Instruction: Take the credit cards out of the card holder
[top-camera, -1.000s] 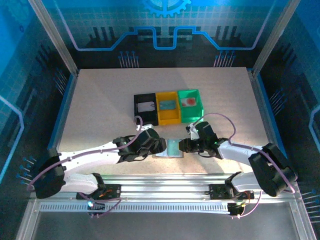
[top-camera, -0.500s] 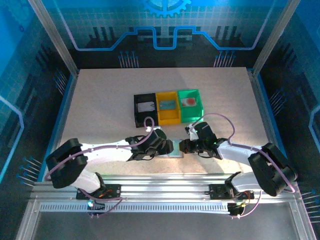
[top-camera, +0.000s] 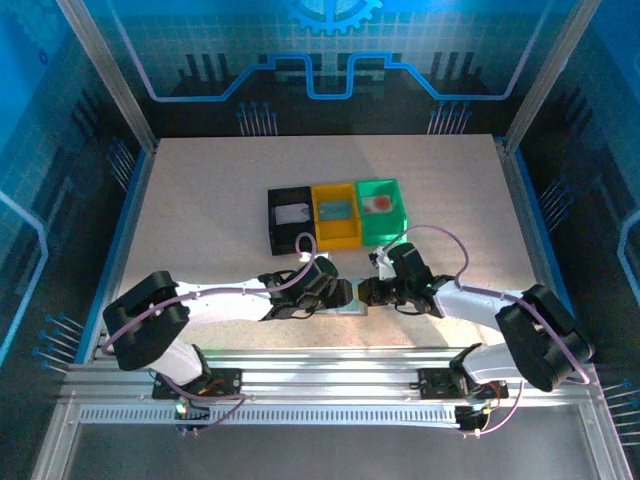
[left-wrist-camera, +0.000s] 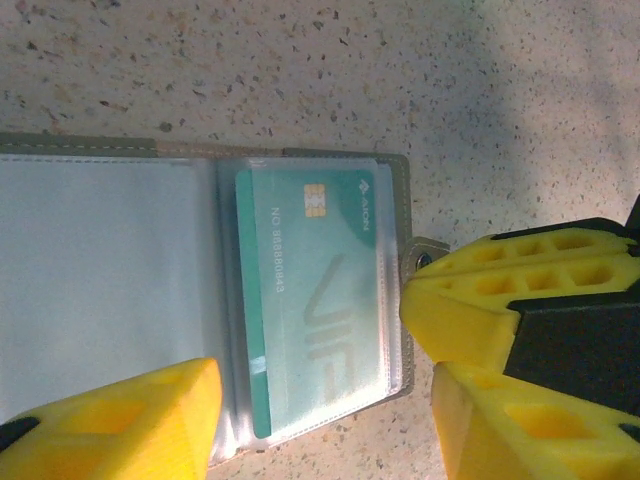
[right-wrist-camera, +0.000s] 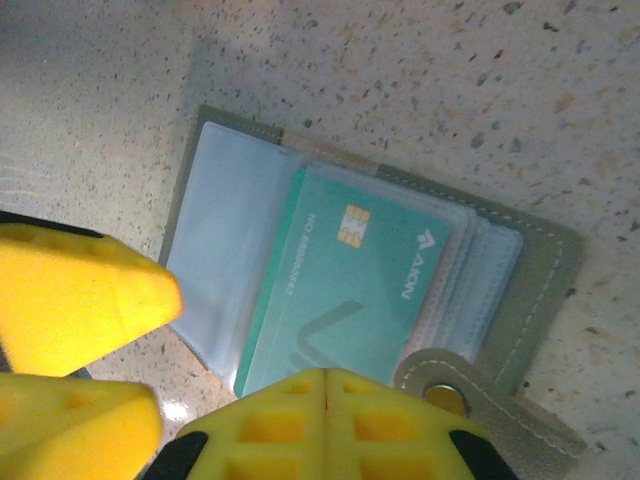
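One green card (left-wrist-camera: 315, 320) sits in a clear pocket at the clasp end of the card holder (left-wrist-camera: 398, 190), which lies open and flat near the front edge of the table (top-camera: 200, 200), between the two arms. The left gripper (top-camera: 338, 293) hangs over it with its yellow fingers (left-wrist-camera: 120, 420) spread partway and released, and the card's lower end lies in the gap between them. The right gripper (right-wrist-camera: 325, 385) is clenched, its fingers pressed flush together at the card's edge, just beside the tab clasp (right-wrist-camera: 450, 385). Whether anything is pinched between them cannot be told.

The table is pale and speckled. Farther back, well apart from the holder, three bins stand side by side:
- a black bin (top-camera: 272, 222) with a whitish card (top-camera: 290, 213)
- a yellow bin (top-camera: 336, 239) with a bluish card (top-camera: 335, 209)
- a green bin (top-camera: 384, 237) with a red-marked card (top-camera: 378, 203)

Blue-lit, grid-patterned walls (top-camera: 60, 120) and a metal frame (top-camera: 110, 80) enclose the table.
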